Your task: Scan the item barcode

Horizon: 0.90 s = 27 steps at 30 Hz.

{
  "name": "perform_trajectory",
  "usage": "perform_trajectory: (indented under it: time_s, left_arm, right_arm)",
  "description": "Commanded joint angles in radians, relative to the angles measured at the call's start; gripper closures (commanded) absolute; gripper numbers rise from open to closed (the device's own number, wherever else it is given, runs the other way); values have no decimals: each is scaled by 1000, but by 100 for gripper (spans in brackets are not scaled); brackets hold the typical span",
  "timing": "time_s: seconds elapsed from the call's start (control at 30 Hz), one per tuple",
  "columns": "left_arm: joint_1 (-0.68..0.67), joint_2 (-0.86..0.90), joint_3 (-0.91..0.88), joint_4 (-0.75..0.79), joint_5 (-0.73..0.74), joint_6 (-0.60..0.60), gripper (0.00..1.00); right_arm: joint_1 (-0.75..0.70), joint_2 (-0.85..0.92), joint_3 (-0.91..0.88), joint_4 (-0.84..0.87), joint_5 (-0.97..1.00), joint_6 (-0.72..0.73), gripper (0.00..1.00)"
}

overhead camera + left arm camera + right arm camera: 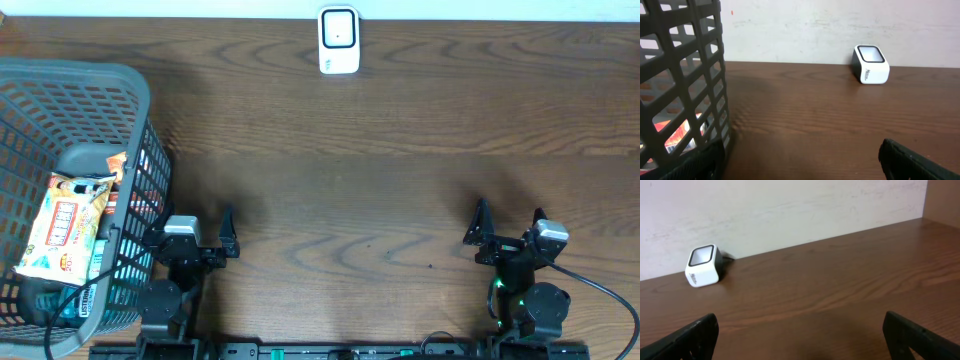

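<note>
— Dark wood-grain bench (400, 120) ran across the whole overhead view, with a pale wall (790, 205) behind its far edge. What stood on it?

— A white barcode scanner (339, 40) sat at the far edge, about the middle, with its dark window tilted toward the arms. A grey plastic basket (70, 75) filled the left side.

— Where was the item?

— A yellow snack packet (65, 222) lay inside the basket on top of other goods, among them an orange packet (115, 165) by the basket's right wall. Its barcode could not be made out. It lay well apart from the scanner.

— And the left pincer?

— The left pincer (189, 225) was released, jaws spread wide and grasping nothing. It was raised at the near edge, just beside the basket's right wall. From its wrist camera the lattice wall filled the left of the view, and red packaging showed through the holes.

— The right one?

— The right pincer (510, 222) was released too, jaws wide with nothing between them. It sat at the near right of the bench, well apart from the basket. Both pincers pointed toward the far edge, and each wrist camera saw the scanner far ahead across bare wood.
</note>
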Motion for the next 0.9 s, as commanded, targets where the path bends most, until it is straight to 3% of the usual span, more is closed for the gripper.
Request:
perform_trajectory:
  time_s: [0.0, 0.27, 0.53, 0.87]
  left_arm:
    - [2, -11, -15, -37, 10, 17, 2]
    - [2, -11, -15, -36, 7, 16, 2]
    - [2, 7, 35, -23, 271, -10, 2]
    - [2, 285, 423, -90, 287, -93, 2]
  right_arm:
    - [-14, -6, -4, -1, 8, -14, 1]
    - [-14, -6, -4, -1, 8, -14, 1]
    - [-14, -6, -4, -1, 8, -14, 1]
    - [-14, -6, -4, -1, 8, -14, 1]
